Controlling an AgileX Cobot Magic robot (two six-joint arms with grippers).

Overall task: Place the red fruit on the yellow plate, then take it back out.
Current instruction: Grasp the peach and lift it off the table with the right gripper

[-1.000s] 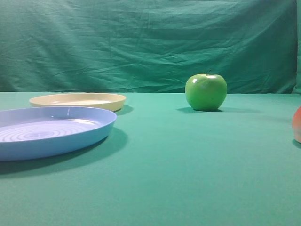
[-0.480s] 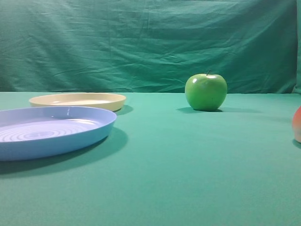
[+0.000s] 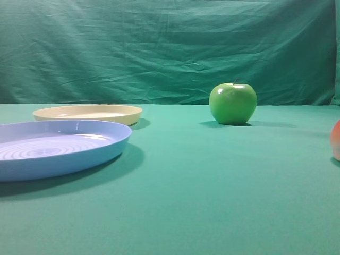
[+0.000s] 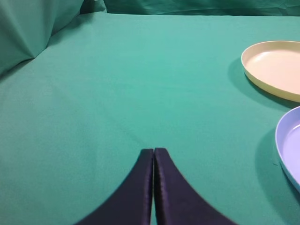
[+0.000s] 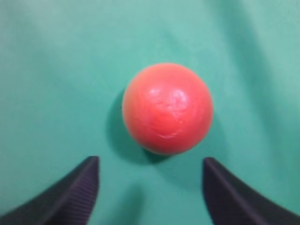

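The red fruit [image 5: 167, 108] lies on the green cloth, just beyond the tips of my right gripper [image 5: 151, 160], which is open with nothing between its fingers. In the exterior high view only a sliver of the red fruit [image 3: 336, 140] shows at the right edge. The yellow plate [image 3: 88, 113] sits far left at the back, and is also in the left wrist view as the yellow plate [image 4: 274, 68]; nothing lies in it. My left gripper [image 4: 153, 150] is shut and empty over bare cloth, left of the plates. Neither gripper appears in the exterior high view.
A larger light-blue plate [image 3: 58, 146] with concentric rings stands in front of the yellow one; its rim [image 4: 288, 143] shows in the left wrist view. A shiny green apple [image 3: 232, 103] stands mid-back. Green cloth covers the table and hangs behind it.
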